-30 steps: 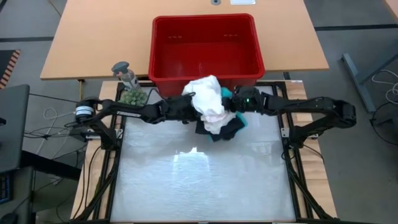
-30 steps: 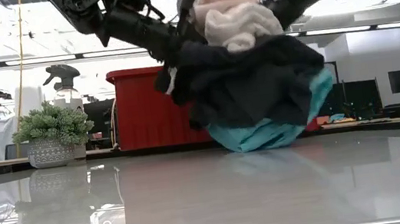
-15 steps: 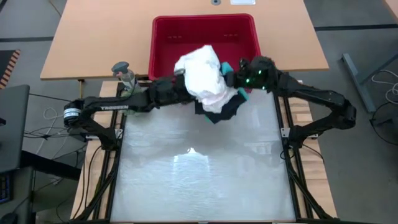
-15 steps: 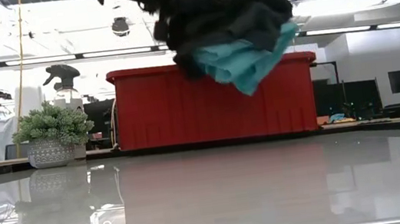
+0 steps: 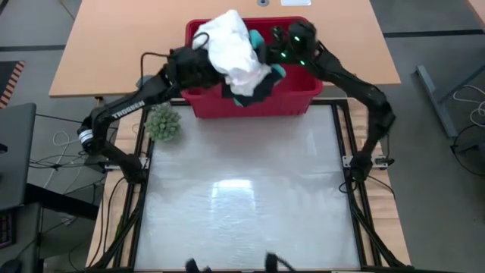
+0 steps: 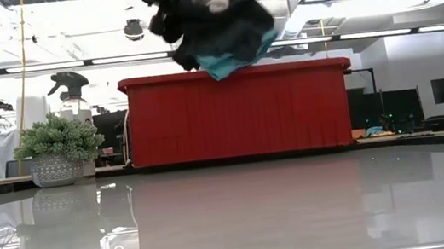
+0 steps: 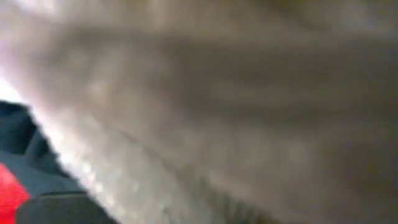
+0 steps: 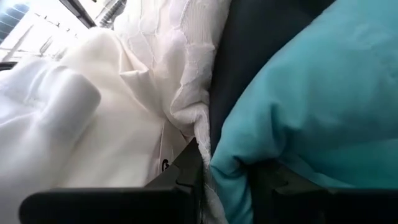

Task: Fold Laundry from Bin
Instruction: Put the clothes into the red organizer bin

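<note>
The laundry (image 5: 239,57) is one bundle: white cloth on top, black and teal below. It hangs in the air over the red bin (image 5: 297,91), between my two grippers. My left gripper (image 5: 198,59) is buried in the bundle's left side, under white cloth. My right gripper (image 5: 274,51) is shut on its right side. In the low view the bundle (image 6: 212,18) hangs above the bin's rim (image 6: 232,71). Blurred cloth fills the left wrist view. My left gripper reaches roughly level into the bundle's left side (image 5: 212,61); the white cloth hides its fingers and which garment they have. My right gripper pinches a bunched fold of the teal garment (image 8: 231,163) between its two fingers (image 8: 186,171), coming roughly level from the bundle's right. White lacy cloth (image 8: 186,74) lies against the left finger. The bundle is lifted clear, and its black and teal parts sag below.
A potted plant (image 5: 162,121) stands at the table's far left corner, with a spray bottle (image 6: 71,86) behind it. The glossy table top (image 5: 242,197) lies in front of the bin. The bin sits on a wooden table (image 5: 106,53) beyond.
Both grippers have risen and gone toward the table's far edge together, carrying the bundle. A second ago its lower part lay on the table just in front of the bin; now it hangs clear over the bin.
</note>
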Motion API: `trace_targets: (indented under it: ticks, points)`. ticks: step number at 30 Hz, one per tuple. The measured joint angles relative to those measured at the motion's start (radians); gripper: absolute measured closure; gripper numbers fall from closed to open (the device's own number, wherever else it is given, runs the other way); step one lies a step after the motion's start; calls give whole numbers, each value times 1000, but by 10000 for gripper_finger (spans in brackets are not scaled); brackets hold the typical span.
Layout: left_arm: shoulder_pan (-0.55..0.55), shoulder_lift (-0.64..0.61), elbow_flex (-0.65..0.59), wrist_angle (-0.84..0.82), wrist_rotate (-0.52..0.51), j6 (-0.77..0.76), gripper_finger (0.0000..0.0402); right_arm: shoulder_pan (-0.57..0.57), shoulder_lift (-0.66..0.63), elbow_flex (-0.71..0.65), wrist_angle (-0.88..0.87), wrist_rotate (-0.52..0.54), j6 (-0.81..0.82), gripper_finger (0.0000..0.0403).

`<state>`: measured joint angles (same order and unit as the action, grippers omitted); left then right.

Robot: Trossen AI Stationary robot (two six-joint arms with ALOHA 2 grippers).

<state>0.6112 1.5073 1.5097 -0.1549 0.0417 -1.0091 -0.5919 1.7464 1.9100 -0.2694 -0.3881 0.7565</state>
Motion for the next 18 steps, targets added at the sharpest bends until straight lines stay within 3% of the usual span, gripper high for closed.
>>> trace_targets:
  ticks: [4, 10, 18]
  points:
    - [100, 25, 0, -15, 29, 24, 342, -66, 159, 169, -12, -88, 12, 307]
    - [212, 135, 0, 53, 61, 47, 342, -139, 352, 360, -18, -134, 59, 307]
    - [293, 338, 0, 86, 139, 28, 342, -222, 515, 400, -53, -186, 101, 307]
